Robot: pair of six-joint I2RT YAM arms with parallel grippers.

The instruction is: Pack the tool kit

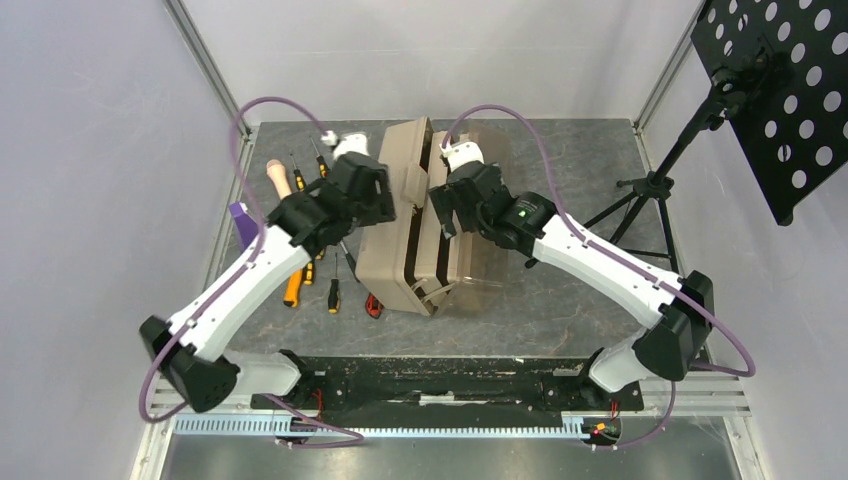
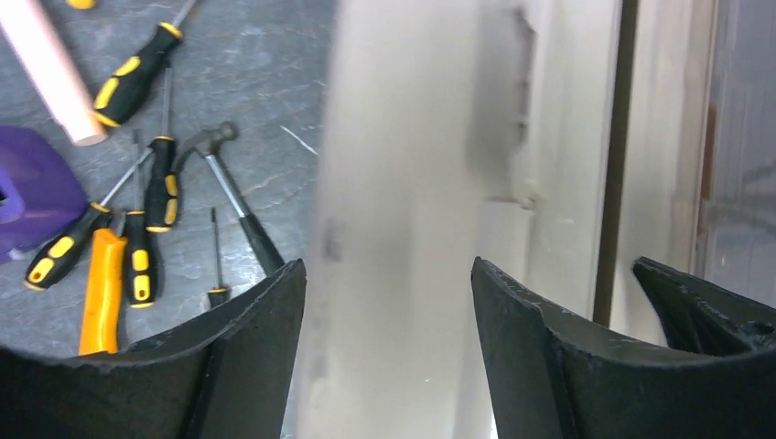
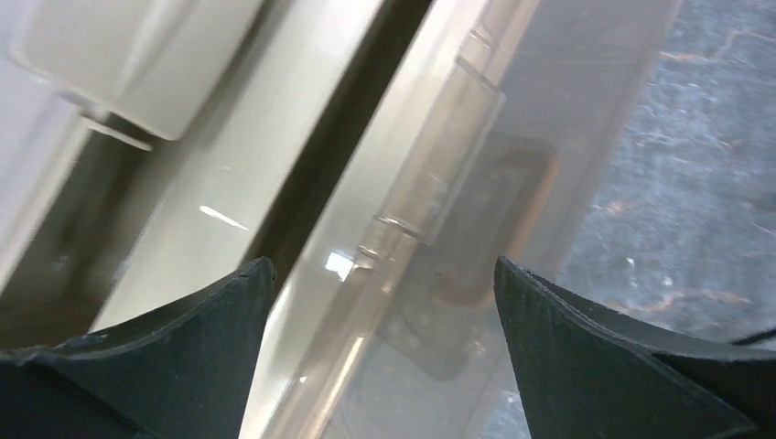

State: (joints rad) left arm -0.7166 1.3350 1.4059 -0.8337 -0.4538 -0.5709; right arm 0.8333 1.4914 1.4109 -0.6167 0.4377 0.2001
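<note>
The tan toolbox (image 1: 400, 230) stands open in the middle of the table, its translucent lid (image 1: 482, 225) folded to the right. My left gripper (image 1: 390, 195) is open against the box's left tan part; in the left wrist view the left gripper (image 2: 386, 265) has its jaws spread in front of the tan wall (image 2: 412, 183). My right gripper (image 1: 437, 205) is open over the box's middle; in the right wrist view the right gripper (image 3: 384, 261) hovers over the clear hinged lid (image 3: 439, 183). Yellow-and-black screwdrivers (image 2: 137, 78), a small hammer (image 2: 215, 146) and a red-black knife (image 1: 373, 305) lie left of the box.
A purple block (image 2: 32, 187) and a beige rod (image 2: 55, 73) lie at the far left among the tools, with an orange handle (image 2: 101, 293) near them. A black perforated panel (image 1: 780, 90) on a tripod (image 1: 650, 190) stands on the table's right part.
</note>
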